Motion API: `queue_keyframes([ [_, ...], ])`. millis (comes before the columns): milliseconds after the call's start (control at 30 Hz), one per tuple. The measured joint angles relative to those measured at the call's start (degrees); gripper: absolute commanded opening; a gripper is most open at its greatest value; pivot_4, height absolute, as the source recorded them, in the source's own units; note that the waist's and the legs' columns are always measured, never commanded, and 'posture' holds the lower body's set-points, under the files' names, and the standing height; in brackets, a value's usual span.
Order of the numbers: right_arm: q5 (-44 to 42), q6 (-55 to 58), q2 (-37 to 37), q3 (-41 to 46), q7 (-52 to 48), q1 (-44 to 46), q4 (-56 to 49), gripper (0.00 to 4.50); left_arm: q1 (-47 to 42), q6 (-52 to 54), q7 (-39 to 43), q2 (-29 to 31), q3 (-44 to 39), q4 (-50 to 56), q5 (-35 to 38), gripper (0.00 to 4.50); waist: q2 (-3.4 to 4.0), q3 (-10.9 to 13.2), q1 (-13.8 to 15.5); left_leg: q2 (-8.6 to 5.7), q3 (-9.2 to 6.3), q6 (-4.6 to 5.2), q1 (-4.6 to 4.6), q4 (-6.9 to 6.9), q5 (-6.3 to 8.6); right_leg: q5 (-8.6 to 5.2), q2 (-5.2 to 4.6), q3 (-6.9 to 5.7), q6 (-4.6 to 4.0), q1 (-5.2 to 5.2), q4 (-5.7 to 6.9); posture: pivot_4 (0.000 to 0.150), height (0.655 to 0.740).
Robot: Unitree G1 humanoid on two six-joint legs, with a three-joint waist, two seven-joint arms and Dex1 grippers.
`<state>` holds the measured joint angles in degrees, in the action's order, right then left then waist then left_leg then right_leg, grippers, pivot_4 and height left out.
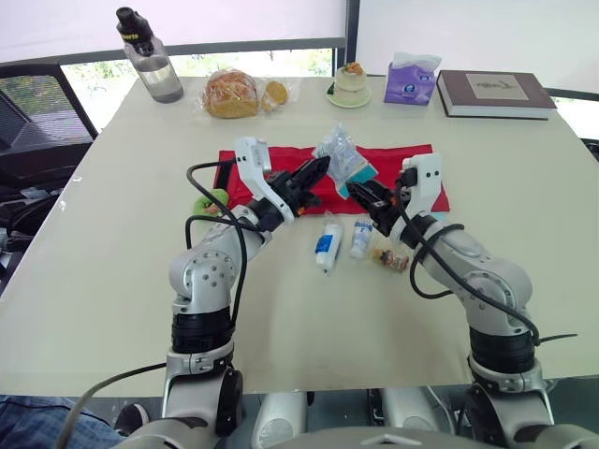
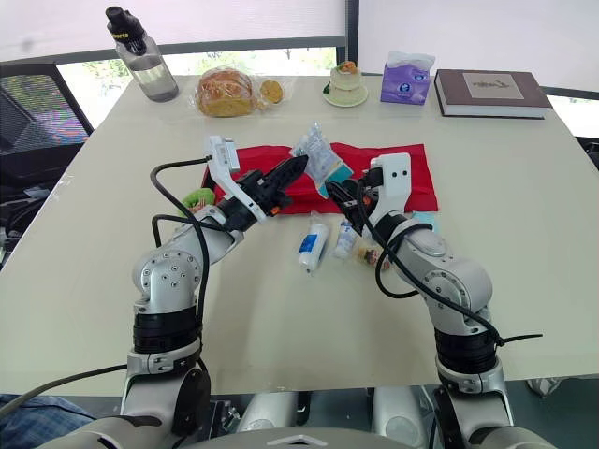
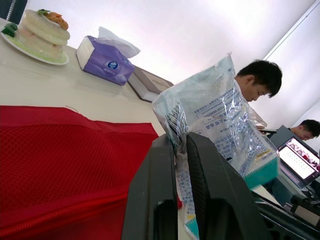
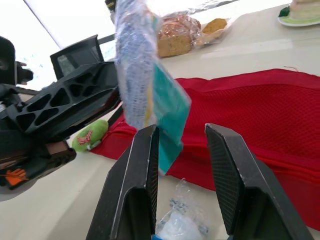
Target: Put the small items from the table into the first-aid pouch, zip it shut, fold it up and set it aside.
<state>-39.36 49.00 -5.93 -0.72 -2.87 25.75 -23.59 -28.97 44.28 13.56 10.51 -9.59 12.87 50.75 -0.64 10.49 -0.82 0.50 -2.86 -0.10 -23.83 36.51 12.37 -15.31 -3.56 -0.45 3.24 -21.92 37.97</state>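
While the left gripper (image 1: 316, 172) pinches a clear packet (image 1: 344, 157) between its fingers above the red pouch (image 1: 423, 165), flat on the table (image 1: 112, 271), the right gripper (image 1: 361, 195) hangs just beside it, fingers spread. Two small tubes (image 1: 328, 246) lie near the pouch.

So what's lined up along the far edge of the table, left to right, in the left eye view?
Water bottle → bagged bread → small cake on a plate → purple tissue pack → book.
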Motion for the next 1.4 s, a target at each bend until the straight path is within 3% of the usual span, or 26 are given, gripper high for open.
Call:
queue_keyframes([
  [533,-3.45,3.23,0.86,-0.61,-2.18,0.54,-1.55,1.53,0.05,0.00,-0.89,-1.02,-0.54,0.03,0.00,0.00,0.00,0.00,-0.03,0.00,0.00,0.00,0.00,0.00,0.00,0.00,0.00,0.00,0.00,0.00,0.00,0.150,0.7400],
  [1033,-5.76,2.98,8.34,3.88,3.26,1.23,-1.38,1.53,0.27,0.01,-1.43,-2.26,-0.07,0.06,0.01,0.00,0.00,0.00,-0.04,0.00,0.01,0.00,0.00,-0.02,0.00,0.00,0.00,0.00,0.00,-0.02,0.00,0.150,0.7400],
  [1133,-5.82,2.98,7.86,3.89,3.26,1.44,-1.37,0.87,0.54,0.01,-1.55,-2.44,-0.04,0.06,0.01,0.00,0.00,0.00,-0.04,0.00,0.00,0.00,0.00,-0.02,0.00,0.00,0.01,0.00,0.00,-0.02,0.00,0.150,0.7400],
  [1167,-5.86,2.98,7.31,3.60,2.80,1.53,-1.38,0.30,0.56,0.01,-1.79,-2.48,-0.06,0.06,0.00,0.00,0.00,0.00,-0.04,0.00,0.00,0.00,0.00,-0.02,0.00,0.00,0.01,0.00,0.00,-0.02,0.00,0.150,0.7400],
  [1200,-5.84,2.98,6.84,3.06,2.32,1.68,-1.38,0.01,0.59,0.01,-1.95,-2.50,-0.07,0.06,0.00,0.00,0.00,0.00,-0.05,0.00,0.00,0.00,0.00,-0.02,0.00,0.00,0.01,0.00,0.00,-0.02,0.00,0.150,0.7400],
  [1400,-5.77,2.90,6.25,2.58,1.88,1.70,-1.38,0.01,0.62,0.01,-2.09,-2.56,-0.03,0.06,-0.01,0.00,0.00,0.00,-0.05,0.00,0.00,0.00,0.00,-0.02,0.00,0.00,0.01,0.00,0.00,-0.02,0.00,0.150,0.7400],
])
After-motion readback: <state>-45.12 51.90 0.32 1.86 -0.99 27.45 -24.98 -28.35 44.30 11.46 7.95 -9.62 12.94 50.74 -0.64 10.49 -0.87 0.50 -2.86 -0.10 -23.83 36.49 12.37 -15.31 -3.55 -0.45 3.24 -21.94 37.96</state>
